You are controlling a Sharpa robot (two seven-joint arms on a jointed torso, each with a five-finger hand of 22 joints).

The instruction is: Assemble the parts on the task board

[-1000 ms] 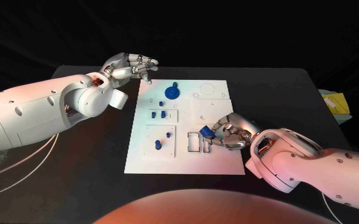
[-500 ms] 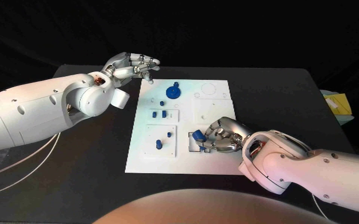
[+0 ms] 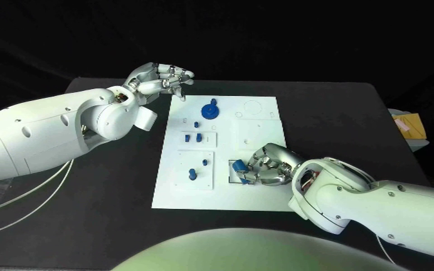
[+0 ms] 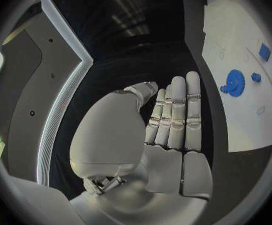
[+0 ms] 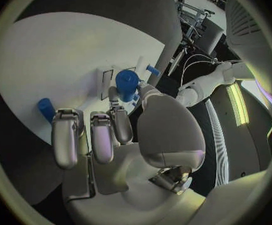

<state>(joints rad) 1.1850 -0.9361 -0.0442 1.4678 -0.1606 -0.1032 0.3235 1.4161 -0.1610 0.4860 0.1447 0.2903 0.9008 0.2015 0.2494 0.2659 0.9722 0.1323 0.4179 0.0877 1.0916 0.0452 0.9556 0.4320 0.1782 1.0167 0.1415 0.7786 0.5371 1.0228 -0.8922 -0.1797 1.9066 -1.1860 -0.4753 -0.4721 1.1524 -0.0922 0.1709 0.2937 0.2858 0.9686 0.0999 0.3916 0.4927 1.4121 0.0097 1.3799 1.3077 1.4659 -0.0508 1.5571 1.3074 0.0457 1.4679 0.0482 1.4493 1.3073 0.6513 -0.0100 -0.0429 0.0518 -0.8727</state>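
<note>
Left robot hand [image 3: 163,80] hangs over the tabletop [image 3: 108,177] at the far left corner of the task board [image 3: 262,196]; its fingers are curled in together, and the left wrist view shows them lying side by side with nothing between them. It is well apart from any loose part. On the board, from left to right: a small blue peg [image 3: 192,174] standing in the near left plate, two short blue pieces [image 3: 192,138] in the plate beyond it, and a blue gear [image 3: 209,110] toward the far edge. Right of these, the rectangular slot outline [image 3: 233,171] lies in the near middle of the board. Right robot hand [image 3: 268,165] sits just beside that slot, fingers closed round a blue part [image 3: 241,168]; the right wrist view shows the part [image 5: 127,84] pinched at the fingertips and pointing down toward the slot frames on the white surface. Finding: the held part lies directly at the slot, on the hand's board-centre side, and is still held above the board; it is not yet seated. The part's long axis looks slanted, so the coming move likely depends on aligning that axis with the slot opening and pressing down. The right robot hand is plainly the nearer one.
</note>
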